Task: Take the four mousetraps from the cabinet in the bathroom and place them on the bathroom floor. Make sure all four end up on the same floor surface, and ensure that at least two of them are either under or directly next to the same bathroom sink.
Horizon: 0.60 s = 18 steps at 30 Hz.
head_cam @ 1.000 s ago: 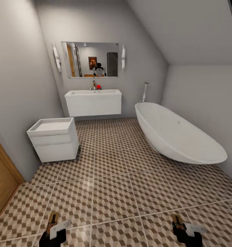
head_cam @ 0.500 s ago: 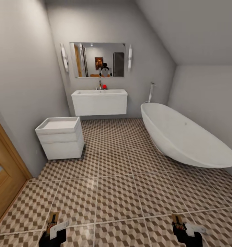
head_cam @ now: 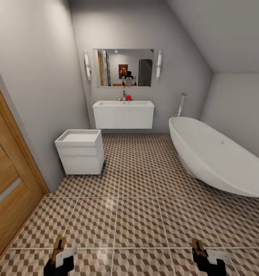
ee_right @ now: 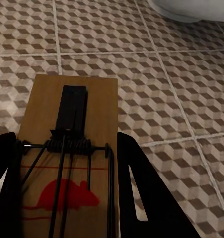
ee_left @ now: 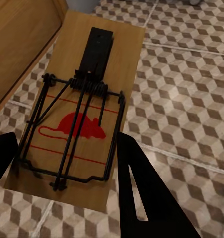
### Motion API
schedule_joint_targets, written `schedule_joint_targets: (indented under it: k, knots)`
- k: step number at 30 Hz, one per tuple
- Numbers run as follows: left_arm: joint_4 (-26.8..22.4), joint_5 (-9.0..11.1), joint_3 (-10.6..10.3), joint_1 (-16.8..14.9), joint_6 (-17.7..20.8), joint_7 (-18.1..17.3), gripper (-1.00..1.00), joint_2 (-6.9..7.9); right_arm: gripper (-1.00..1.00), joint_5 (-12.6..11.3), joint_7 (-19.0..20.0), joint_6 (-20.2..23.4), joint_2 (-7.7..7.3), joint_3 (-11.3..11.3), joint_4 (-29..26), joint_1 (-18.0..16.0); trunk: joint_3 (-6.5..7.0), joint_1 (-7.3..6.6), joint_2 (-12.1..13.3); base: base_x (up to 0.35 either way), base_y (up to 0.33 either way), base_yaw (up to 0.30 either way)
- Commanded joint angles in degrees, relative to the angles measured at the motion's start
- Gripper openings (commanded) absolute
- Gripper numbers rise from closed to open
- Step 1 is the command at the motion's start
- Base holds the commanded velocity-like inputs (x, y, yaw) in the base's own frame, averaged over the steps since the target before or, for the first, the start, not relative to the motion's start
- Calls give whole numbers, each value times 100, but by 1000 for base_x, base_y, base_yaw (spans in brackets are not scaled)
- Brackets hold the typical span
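I hold one mousetrap in each gripper, low over the bathroom floor [head_cam: 137, 214]. My left gripper [head_cam: 59, 260] is shut on a brown wooden mousetrap [head_cam: 59, 243]. In the left wrist view that mousetrap [ee_left: 99, 74] shows its dark wire spring and a red mouse print between the black fingers [ee_left: 141, 188]. My right gripper [head_cam: 206, 260] is shut on a second mousetrap [head_cam: 198, 247], which the right wrist view shows as a brown board [ee_right: 72, 104] over the tiles. The white bathroom sink [head_cam: 123, 114] hangs on the far wall under a mirror. The cabinet is in view.
A small white drawer unit [head_cam: 80, 151] stands by the left wall. A white oval bathtub [head_cam: 217, 157] fills the right side. An orange-brown wooden door [head_cam: 7, 184] lines the left edge. Open tiled floor runs between them toward the sink.
The whole picture has shifted right as the camera turned left, bringing more of the wooden door into view. Both grippers keep the same hold on their mousetraps.
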Motion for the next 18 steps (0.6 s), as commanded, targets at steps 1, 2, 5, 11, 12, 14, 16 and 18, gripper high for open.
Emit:
schedule_joint_targets:
  k: [1, 2, 5, 11, 12, 14, 16, 18]
  knots:
    - [20, -11, -38, -8, -14, 40, -100, -5, -100, 29, -3, -18, 2, -15, 5, -4, -5, 0, -3, 0, 0, 54]
    - [20, -11, -38, -8, -14, 40, -100, -5, -100, 29, -3, -18, 2, -15, 5, -4, -4, 0, -3, 0, 0, 35]
    - [20, -11, -38, -8, -14, 40, -100, -5, -100, 29, -3, -18, 2, -15, 5, -4, -4, 0, -3, 0, 0, 14]
    - [20, -11, -38, -8, -14, 40, -100, -5, -100, 29, -3, -18, 2, -15, 9, -4, -4, 0, -3, 0, 0, 2]
    - [20, -11, -38, -8, -14, 40, -100, -5, -100, 29, -3, -18, 2, -15, 16, -4, -4, 0, -3, 0, 0, 0]
    - [20, -11, -38, -8, -14, 40, -100, -5, -100, 28, -3, -18, 2, -15, 96, -4, -4, 0, -3, 0, 0, 0]
    - [20, -11, -38, -8, -14, 40, -100, -7, -100, 26, -3, -18, 2, -15, 120, -4, -4, 0, -3, 0, 0, 0]
    - [20, -11, -40, -8, -14, 40, -100, -66, -100, 26, -3, -18, 2, -15, 135, -4, -4, 0, -3, 0, 0, 0]
